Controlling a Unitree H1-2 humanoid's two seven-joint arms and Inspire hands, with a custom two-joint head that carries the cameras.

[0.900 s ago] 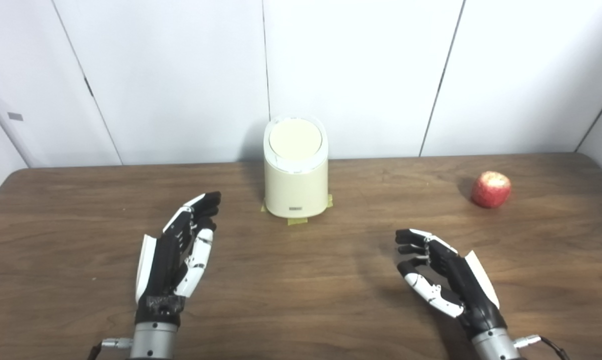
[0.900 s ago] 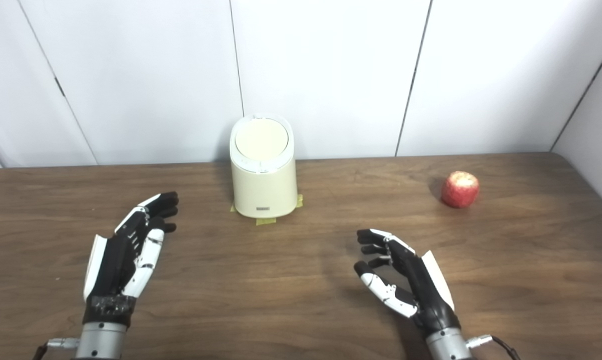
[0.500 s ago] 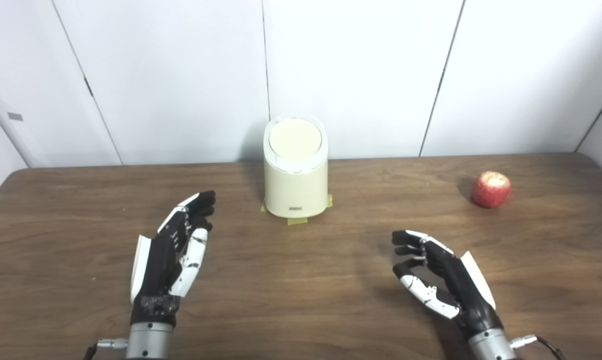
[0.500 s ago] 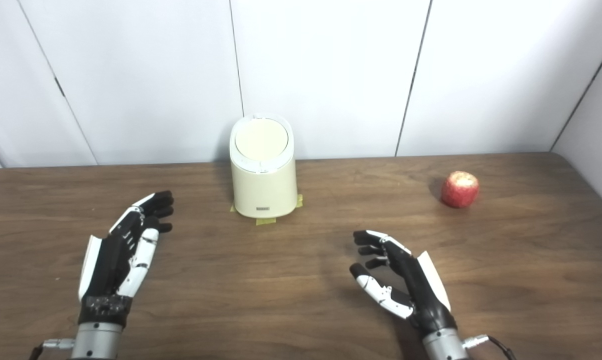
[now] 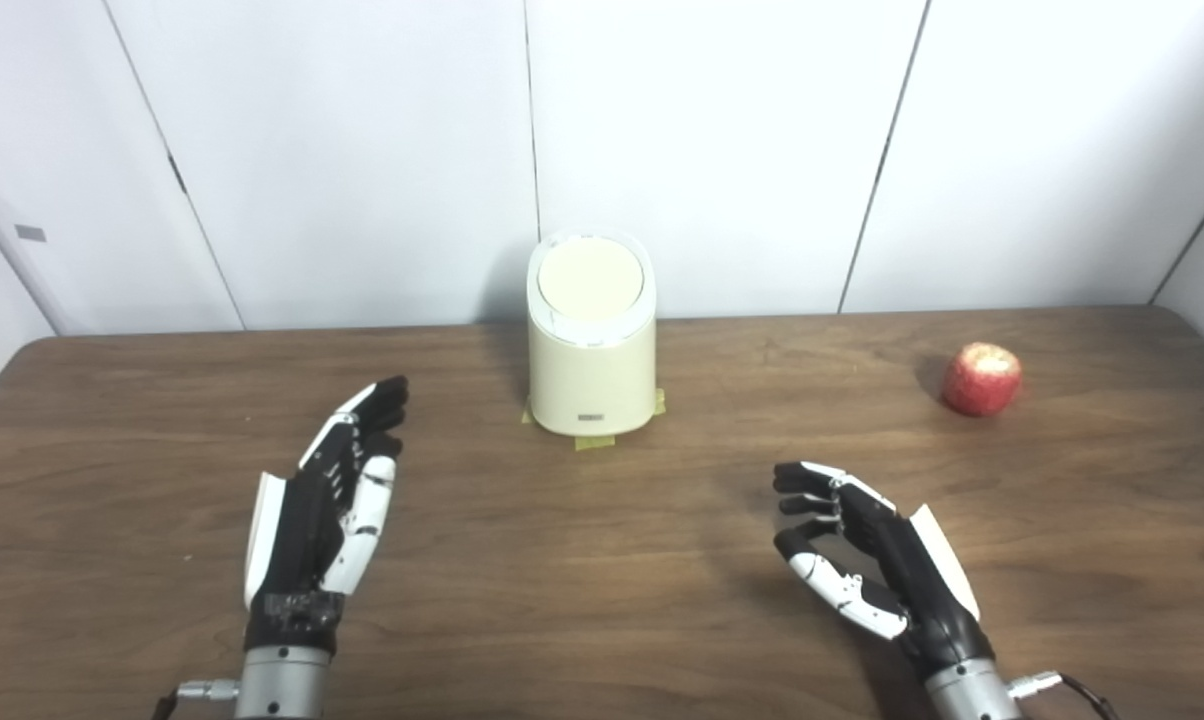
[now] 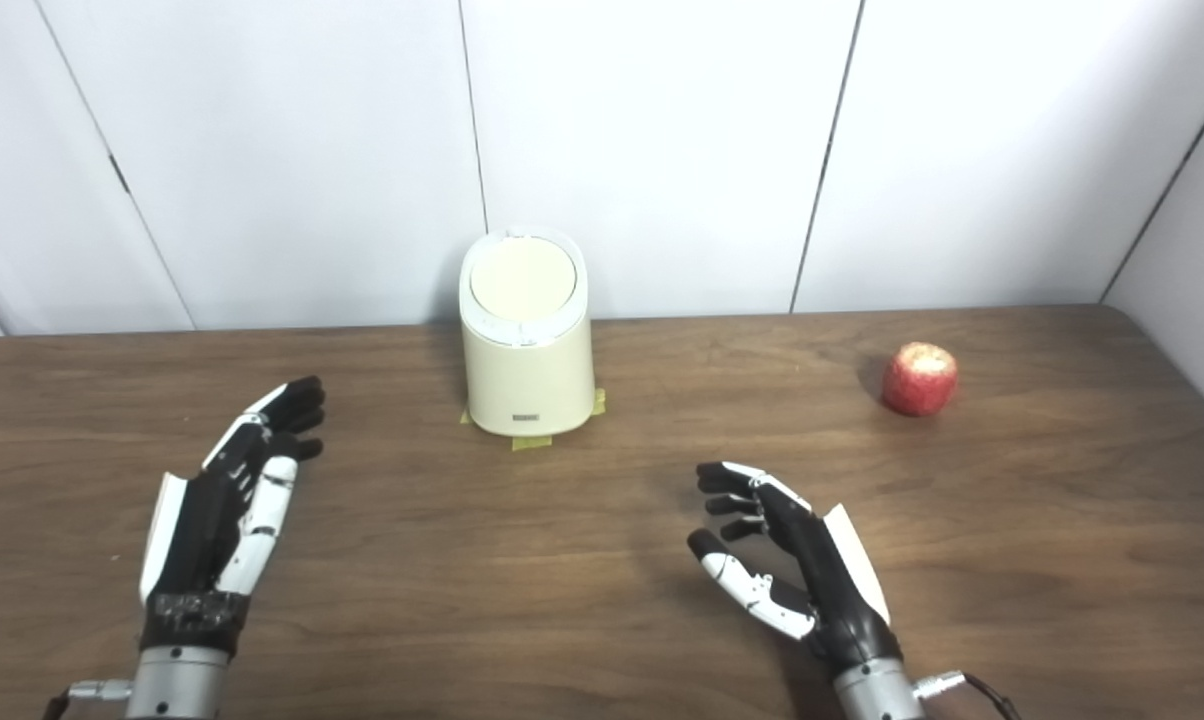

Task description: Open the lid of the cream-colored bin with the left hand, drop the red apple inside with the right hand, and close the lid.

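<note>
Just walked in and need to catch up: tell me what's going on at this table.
Nothing is being handled yet. The left hand and the right hand both hover open and empty over the near part of the wooden table. The cream-colored bin stands at the far middle on bits of tape, its lid shut. The red apple lies alone at the far right, untouched and well beyond the right hand.

Blk/white robot hand (image 5: 320,520), silver wrist
</note>
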